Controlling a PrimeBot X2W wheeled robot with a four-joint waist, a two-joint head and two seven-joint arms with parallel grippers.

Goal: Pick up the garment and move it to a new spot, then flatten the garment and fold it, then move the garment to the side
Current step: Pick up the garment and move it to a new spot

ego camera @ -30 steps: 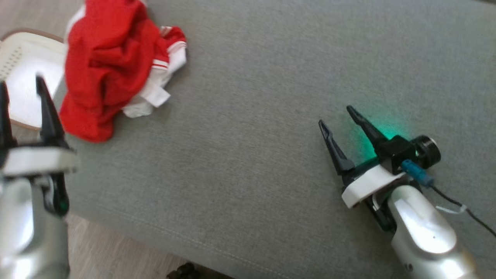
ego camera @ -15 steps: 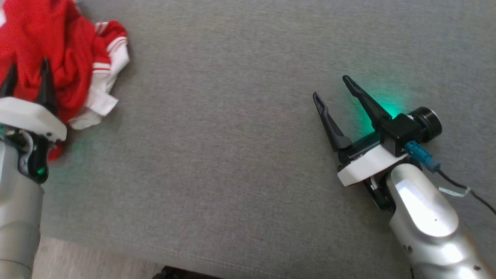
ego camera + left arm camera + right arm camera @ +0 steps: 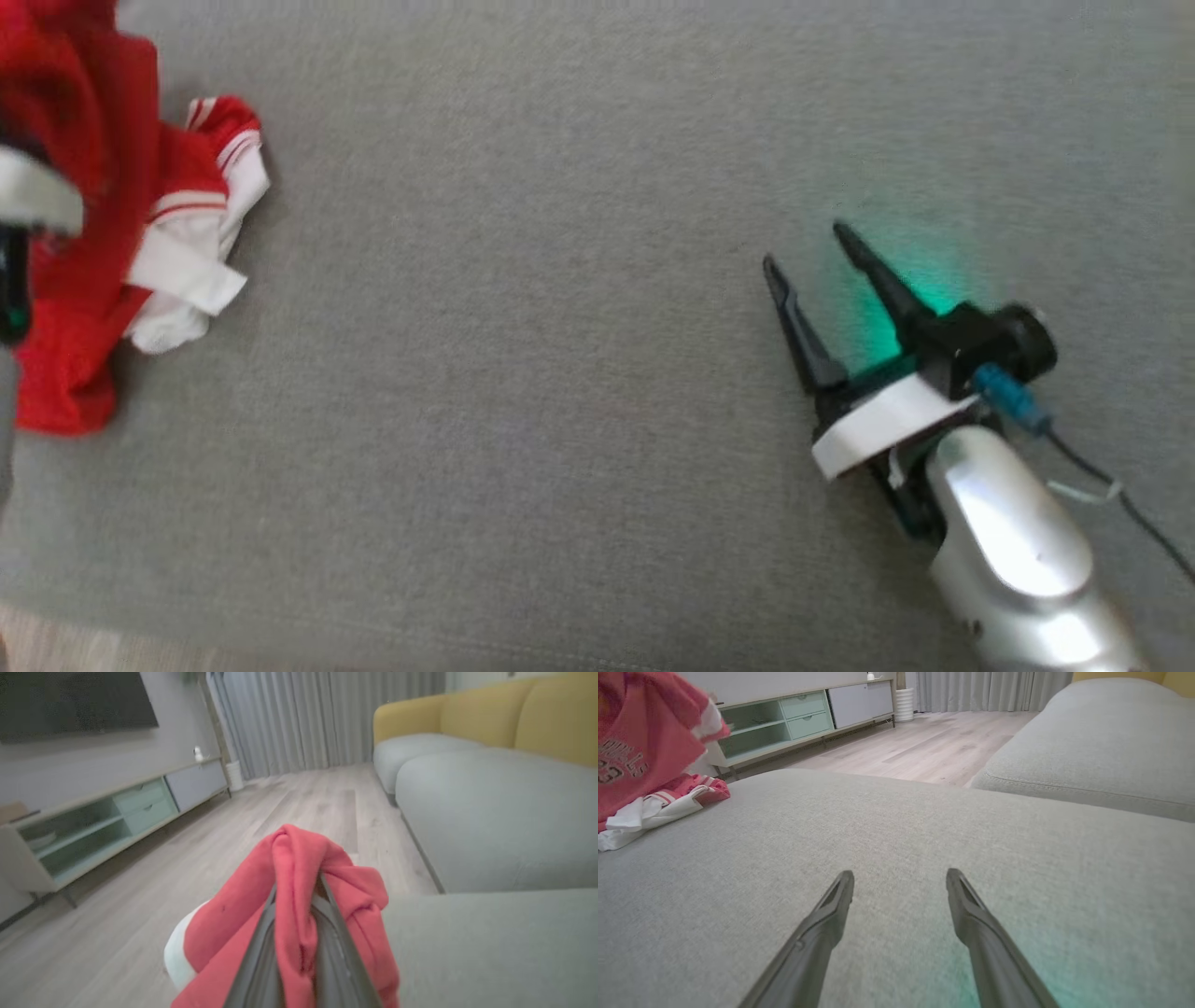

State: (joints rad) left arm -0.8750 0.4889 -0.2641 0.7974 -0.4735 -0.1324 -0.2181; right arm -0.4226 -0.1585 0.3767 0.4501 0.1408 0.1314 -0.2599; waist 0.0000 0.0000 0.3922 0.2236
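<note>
The crumpled red-and-white fabric garment (image 3: 140, 233) ran near-to-far along the grey sofa cushion's (image 3: 523, 373) left edge, with the left gripper (image 3: 299, 889) jaws pinching it. The right gripper (image 3: 801, 245) jaws gaped wide over bare cushion.

Grey sofa (image 3: 560, 373) — low cabinet (image 3: 117, 809), curtains (image 3: 303, 718)

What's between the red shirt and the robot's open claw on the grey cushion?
Nothing. Between the shirt and the right gripper there is just bare grey cushion. The head view and the right wrist view both show it.
</note>
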